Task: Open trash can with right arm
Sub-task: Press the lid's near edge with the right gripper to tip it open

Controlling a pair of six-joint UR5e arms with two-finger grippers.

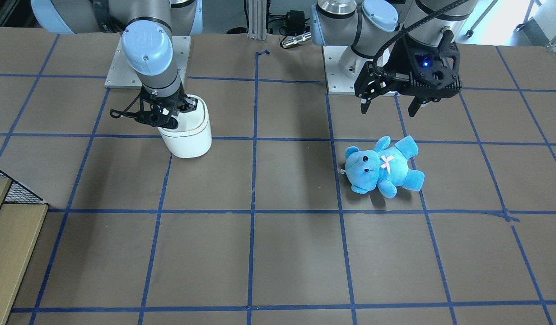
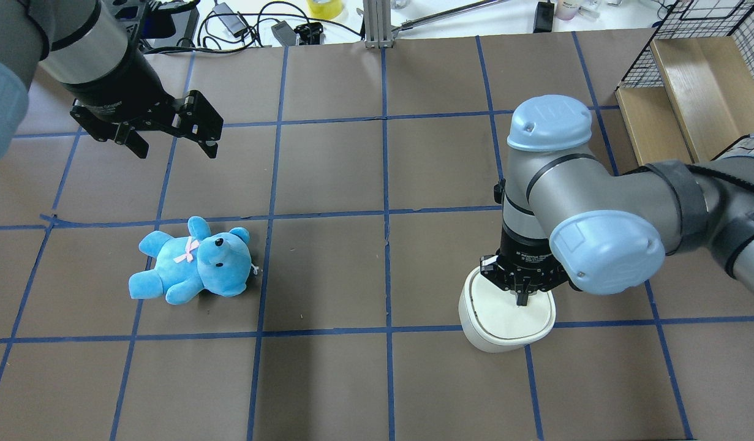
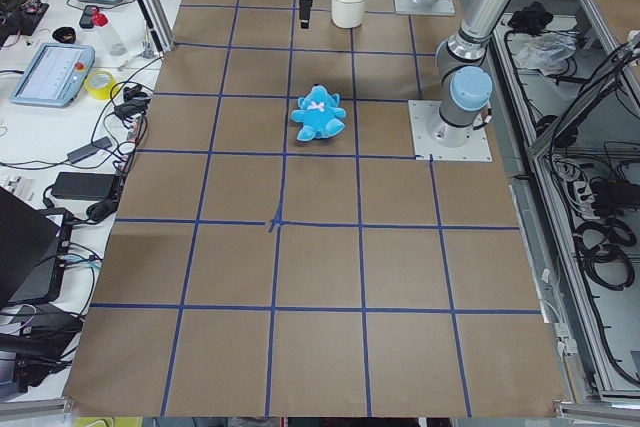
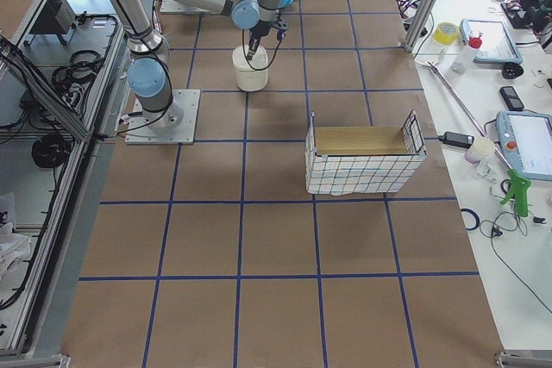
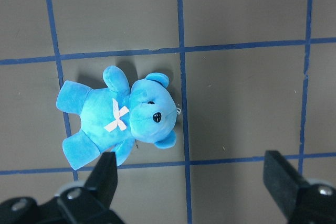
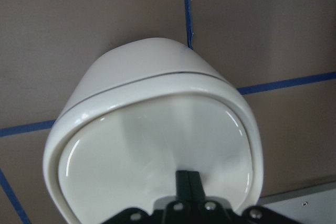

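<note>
The white trash can [image 2: 505, 318] stands on the brown table, also in the front view [image 1: 189, 135] and filling the right wrist view [image 6: 157, 129]. Its flat lid lies down inside the rim. My right gripper [image 2: 522, 300] points down at a slant, fingers pressed together, tips on the lid near the edge closest to the robot; it shows in the right wrist view [image 6: 188, 182] too. My left gripper [image 2: 176, 150] is open and empty, hovering above the table near a blue teddy bear [image 2: 190, 263], also in the front view [image 1: 388, 109].
The blue teddy bear [image 1: 381, 164] lies on its back on the robot's left half, seen below the open left fingers [image 5: 105, 177]. A wire basket with a wooden box [image 2: 689, 73] stands at the far right edge. Arm base plates [image 1: 350, 72] sit near the robot.
</note>
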